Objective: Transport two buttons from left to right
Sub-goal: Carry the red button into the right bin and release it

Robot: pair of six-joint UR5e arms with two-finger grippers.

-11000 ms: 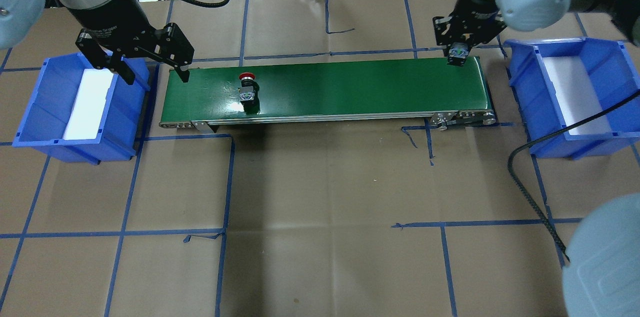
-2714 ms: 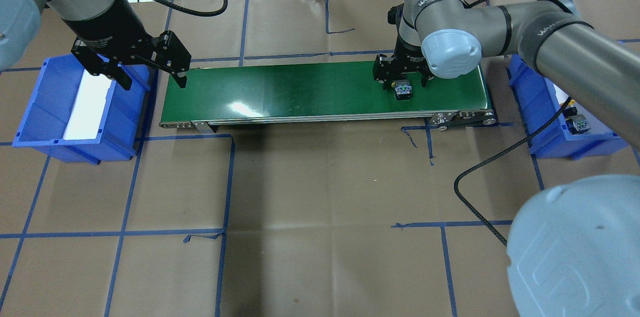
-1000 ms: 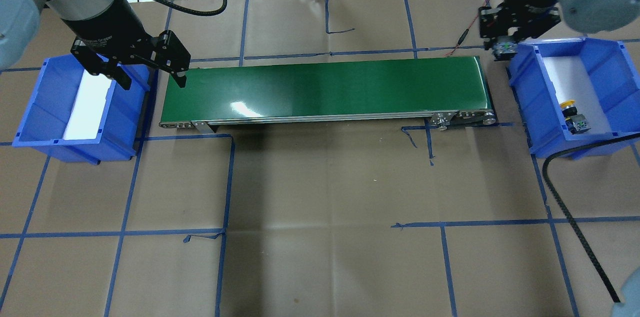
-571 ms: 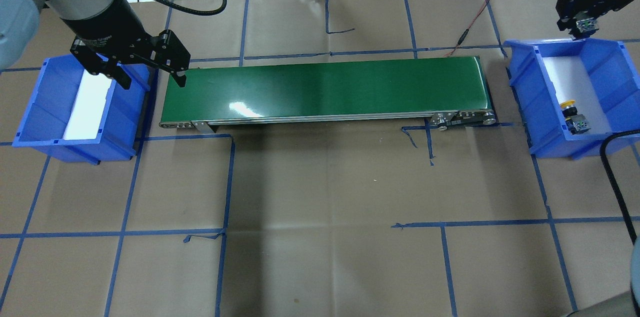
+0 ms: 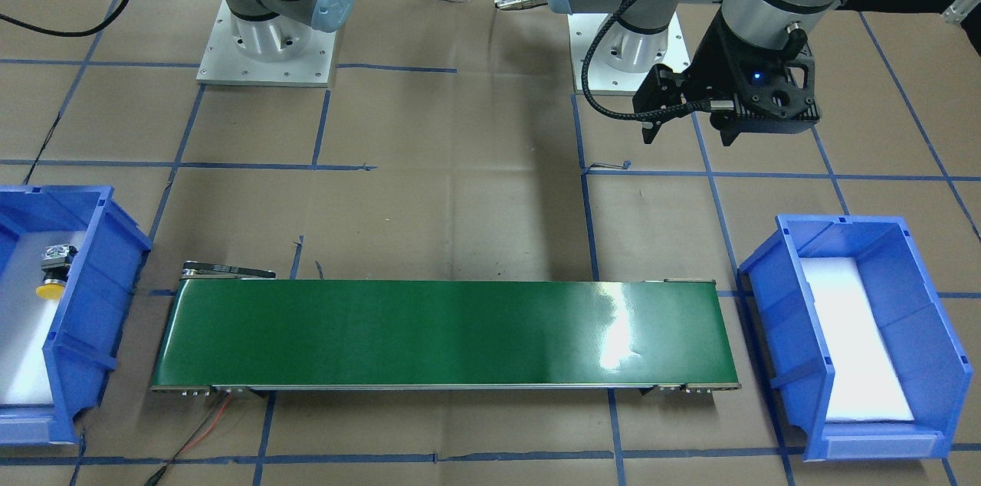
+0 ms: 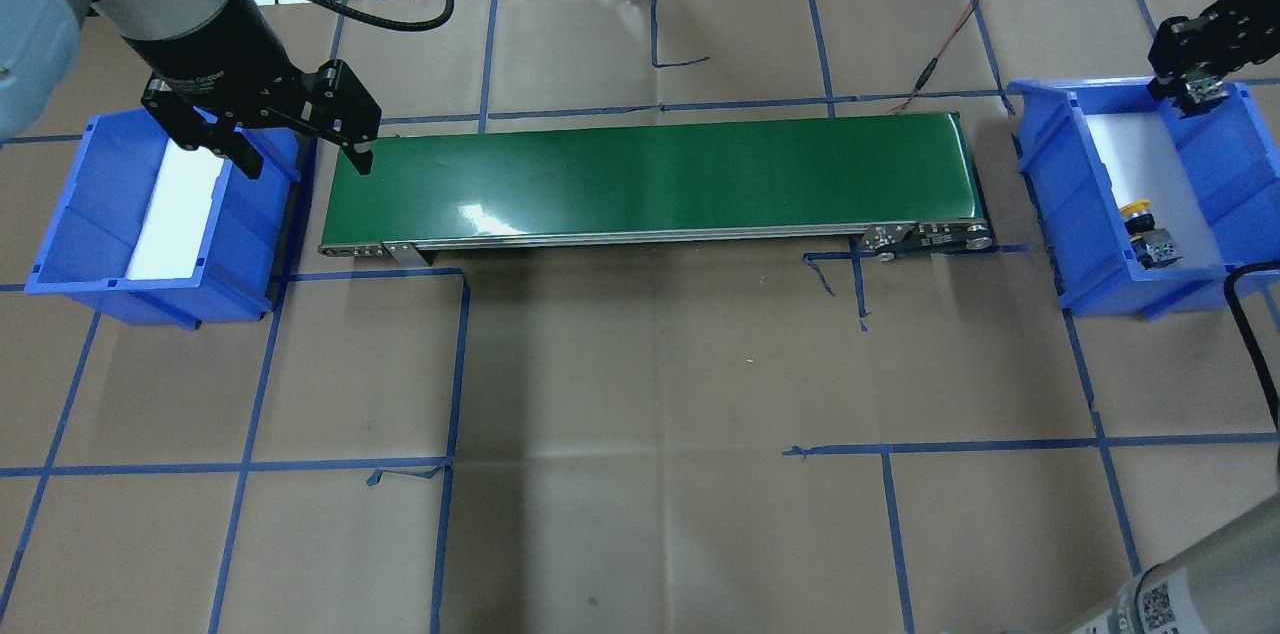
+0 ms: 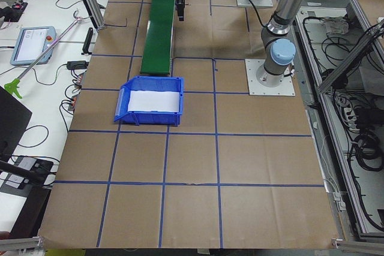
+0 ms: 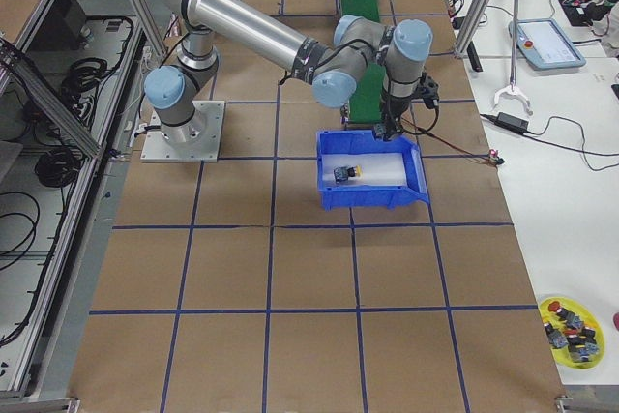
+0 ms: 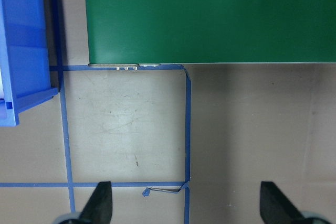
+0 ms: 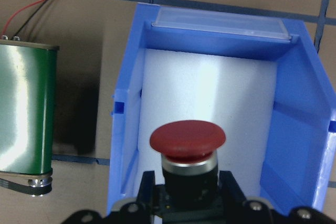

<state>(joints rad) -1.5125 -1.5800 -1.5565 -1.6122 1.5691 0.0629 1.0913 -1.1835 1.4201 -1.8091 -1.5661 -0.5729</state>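
Note:
My right gripper [image 10: 188, 195] is shut on the red button [image 10: 187, 139], gripping its black barrel. It hangs over the far end of the right blue bin [image 6: 1050, 176], and in the overhead view the right gripper [image 6: 1195, 86] sits at the bin's far right rim. The yellow button [image 6: 1138, 211] lies on its side on the white liner near the bin's near end, also visible as the yellow button [image 5: 52, 290]. My left gripper [image 6: 305, 154] hangs open and empty between the left blue bin [image 6: 60, 244] and the left end of the green belt [image 6: 650, 174].
The left bin holds only a white liner. A red-and-black wire [image 6: 935, 64] runs from the belt's right end to the table's back. A black cable [image 6: 1250, 334] loops beside the right bin. A yellow dish [image 8: 569, 318] with several spare buttons sits far off.
My right gripper has carried the red button from the belt's right end across to over the bin's far end. The left arm has not moved.

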